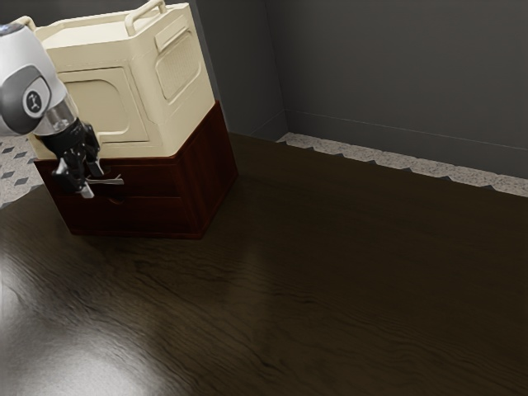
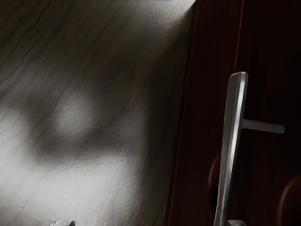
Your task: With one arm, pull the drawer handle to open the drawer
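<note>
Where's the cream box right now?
The cream box is in the exterior view's upper left, sitting on the dark red drawer unit, partly behind the arm.

No words, numbers or brand names can be read in either view. The one marking is a small round emblem [image 1: 34, 101] on the arm [image 1: 25, 68], in the exterior view. It sits on the dark gray round cap [image 1: 18, 115] at the joint, set within the white shell, and is made of light and dark strokes. They are too small to make out as a letter or a figure, so I cannot tell what the emblem says, if it says anything.
</note>
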